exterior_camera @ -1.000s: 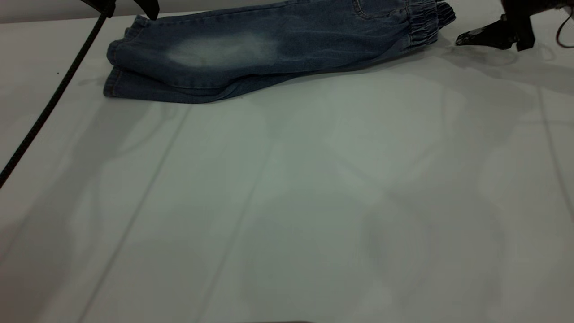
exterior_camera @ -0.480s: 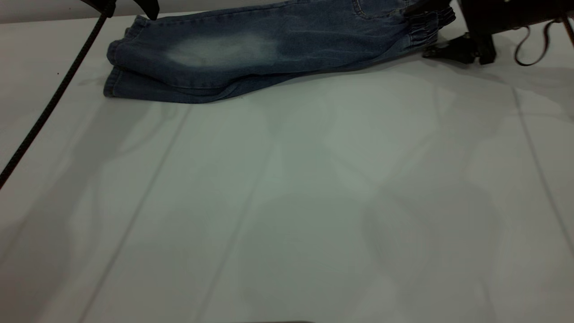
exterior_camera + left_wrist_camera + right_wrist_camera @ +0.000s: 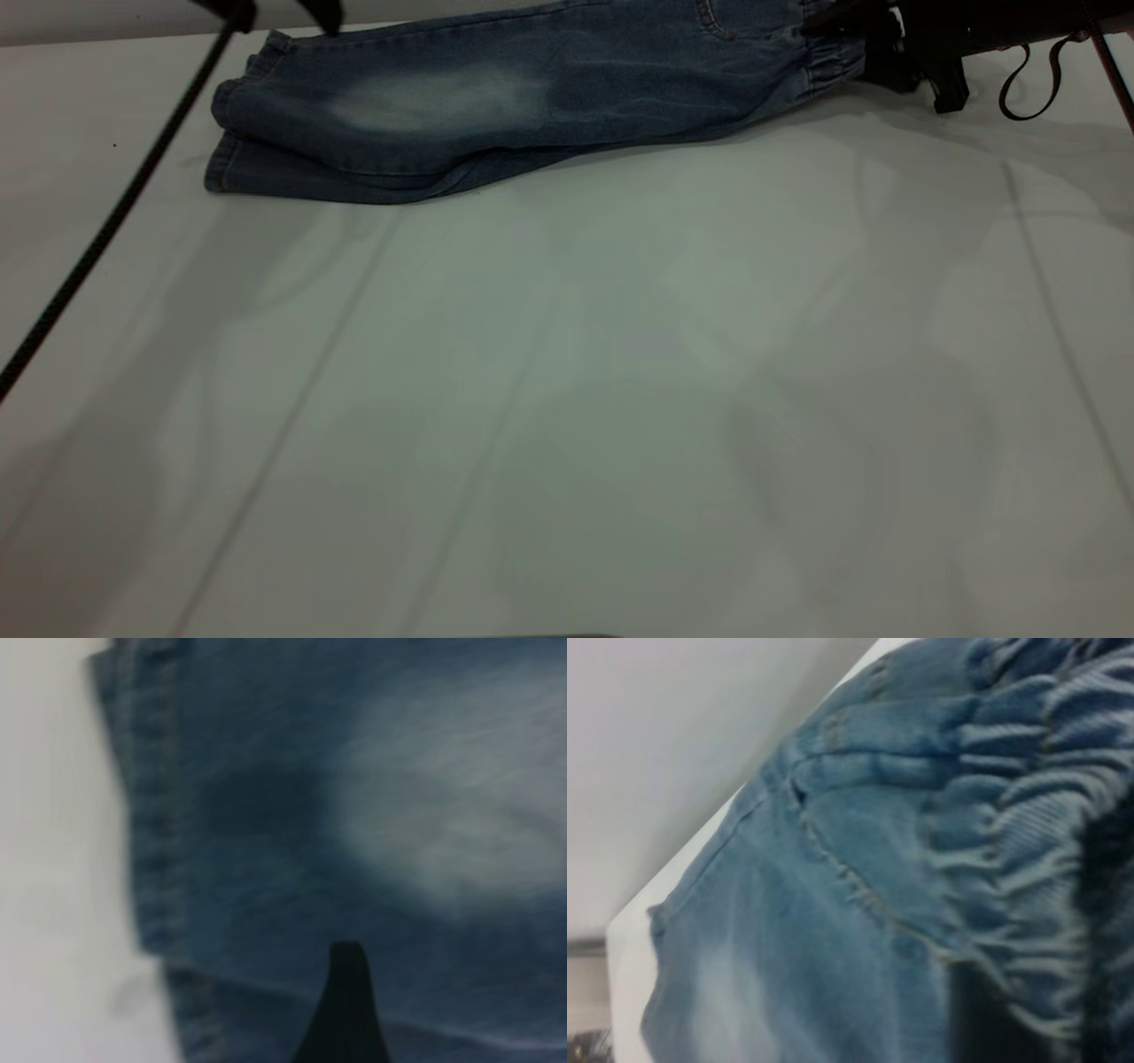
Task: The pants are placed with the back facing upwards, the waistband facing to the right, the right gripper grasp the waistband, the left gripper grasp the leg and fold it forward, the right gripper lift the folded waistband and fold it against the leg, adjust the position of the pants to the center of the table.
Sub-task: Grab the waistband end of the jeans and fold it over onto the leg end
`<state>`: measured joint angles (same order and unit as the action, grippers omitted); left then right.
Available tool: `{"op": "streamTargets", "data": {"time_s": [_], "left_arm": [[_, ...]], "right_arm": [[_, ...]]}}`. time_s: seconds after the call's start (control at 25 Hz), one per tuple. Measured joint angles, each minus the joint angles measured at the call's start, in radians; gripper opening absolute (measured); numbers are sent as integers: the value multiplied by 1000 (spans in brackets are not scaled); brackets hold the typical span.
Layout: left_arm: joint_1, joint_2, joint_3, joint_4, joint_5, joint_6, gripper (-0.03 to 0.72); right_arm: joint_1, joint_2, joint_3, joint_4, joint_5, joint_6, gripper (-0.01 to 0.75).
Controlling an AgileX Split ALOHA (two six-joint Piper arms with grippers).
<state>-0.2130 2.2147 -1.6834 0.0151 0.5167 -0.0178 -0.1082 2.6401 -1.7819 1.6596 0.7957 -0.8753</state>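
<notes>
Near tabletop (image 3: 567, 399) bare. At the far edge the pants (image 3: 496, 97) lie folded lengthwise, pale patch up. Right tool (image 3: 864, 40) sits at the waistband (image 3: 833, 58); its grip cannot be determined. Left tool (image 3: 283, 11) hovers above the hem; it is open and empty.

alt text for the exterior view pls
Folded blue denim pants lie along the far edge of a white table. The right claw is at their gathered waistband; the left claw hovers at the leg hems.
</notes>
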Motion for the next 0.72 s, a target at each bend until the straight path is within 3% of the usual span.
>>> {"op": "streamTargets", "data": {"time_s": [0.08,0.12,0.36,0.72], "left_arm": [[-27,7,0,-2,-28,5,556],[-42,12,0,-2,-42,6,556],[-129,81,-38,-3,-135,8,556],[-219,248,-148,-3,-263,7,556]], "right_arm": [[0,0,0,1,41,-21,97],[-1,0,0,1,58,-27,90],[-3,-5,0,-8,156,-31,88],[-5,-102,0,-184,191,22,88]]}}
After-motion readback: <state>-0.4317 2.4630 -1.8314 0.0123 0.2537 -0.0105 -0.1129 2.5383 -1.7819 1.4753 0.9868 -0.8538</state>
